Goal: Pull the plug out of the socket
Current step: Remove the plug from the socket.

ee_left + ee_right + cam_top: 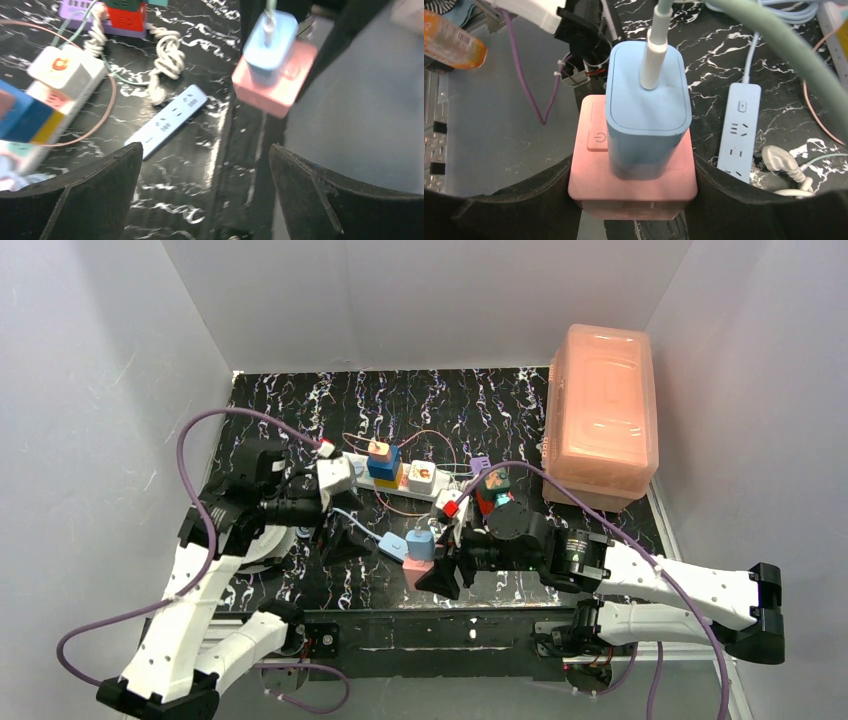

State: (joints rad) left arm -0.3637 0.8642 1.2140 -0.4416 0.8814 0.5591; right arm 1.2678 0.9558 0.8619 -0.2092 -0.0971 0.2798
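- Right wrist view: your right claw (633, 175) is clenched on the sides of the pink cube-shaped socket block (634, 197). The light-blue boxy plug (646, 105) is seated on the block's top face, centre frame.
- Left wrist view: your left claw (202, 150) is spread wide and holds nothing. The pink-and-blue pair sits in the upper right of that frame.
- The long white power strip with pastel outlet faces (402, 498) lies mid-frame in the top external view on the black marbled worktop (500, 420). It has adapters plugged in, and neither claw grips it.
- Judging by the claws, the pull being set up is the blue plug from the pink block. Bring the left claw over the plug and close on its flat sides, clear of the cord's root.
- Pull straight along the pins without rocking, and hold the right claw firm and low on the pink body.
- The plug's cord is the pale green one, not the slim light-blue strip's; leave it slack so it doesn't drag.
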